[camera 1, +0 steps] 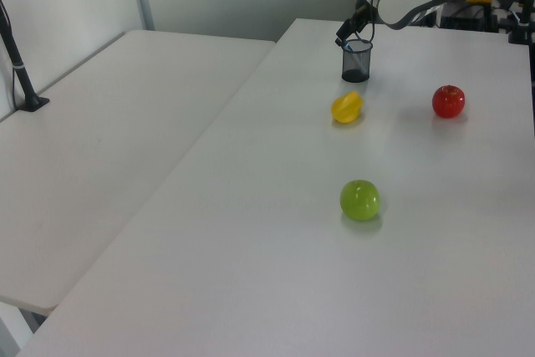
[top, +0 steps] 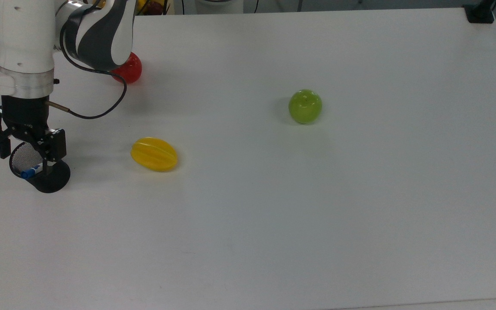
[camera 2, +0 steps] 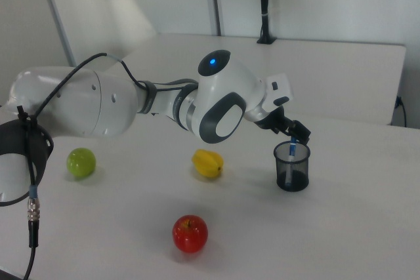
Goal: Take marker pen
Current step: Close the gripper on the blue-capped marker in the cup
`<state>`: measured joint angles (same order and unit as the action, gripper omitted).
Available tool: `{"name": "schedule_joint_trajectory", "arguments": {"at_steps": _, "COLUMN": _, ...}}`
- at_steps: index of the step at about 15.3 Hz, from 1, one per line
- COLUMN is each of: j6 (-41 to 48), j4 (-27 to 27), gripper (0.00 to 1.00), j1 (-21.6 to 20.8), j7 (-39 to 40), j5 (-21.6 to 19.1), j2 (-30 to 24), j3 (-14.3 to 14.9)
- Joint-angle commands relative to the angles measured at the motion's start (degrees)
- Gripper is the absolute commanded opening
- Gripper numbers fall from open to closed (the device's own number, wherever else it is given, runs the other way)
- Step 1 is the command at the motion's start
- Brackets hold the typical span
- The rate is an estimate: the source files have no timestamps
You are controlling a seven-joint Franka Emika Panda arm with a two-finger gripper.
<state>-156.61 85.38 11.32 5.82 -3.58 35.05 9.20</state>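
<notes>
The marker pen (top: 29, 172) stands tilted inside a black mesh cup (top: 54, 178) near the top view's left edge; its blue end and a bit of white barrel show at the cup's mouth. My gripper (top: 25, 162) hangs open right over that mouth, one finger on each side of the pen, and I cannot tell whether either touches it. In the right view the gripper (camera 2: 296, 136) sits just above the cup (camera 2: 292, 168), with the blue marker pen (camera 2: 293, 149) rising toward it. In the left view the cup (camera 1: 356, 61) stands at the table's far end.
A yellow ribbed fruit (top: 153, 153) lies to the right of the cup in the top view. A red apple (top: 131, 69) sits behind it, partly covered by my arm, and a green apple (top: 305, 106) lies mid-table. A black clamp (top: 479, 14) occupies the far right corner.
</notes>
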Motion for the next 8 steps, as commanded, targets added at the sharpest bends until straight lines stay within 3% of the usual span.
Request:
{"name": "schedule_joint_trajectory", "arguments": {"at_steps": 1, "j6": -2.29, "j4": -3.20, "gripper": 0.86, "j1": 0.37, "j7": 1.03, "j5": 0.60, "j2": 2.65, "j3": 0.20}}
{"name": "schedule_joint_trajectory", "arguments": {"at_steps": 5, "j6": -4.67, "j4": -3.73, "gripper": 0.66, "j1": 0.37, "j7": 1.30, "j5": 0.68, "j2": 4.33, "j3": 0.20}}
{"name": "schedule_joint_trajectory", "arguments": {"at_steps": 8, "j6": -4.76, "j4": -4.08, "gripper": 0.35, "j1": 0.37, "j7": 1.21, "j5": 0.60, "j2": 4.41, "j3": 0.20}}
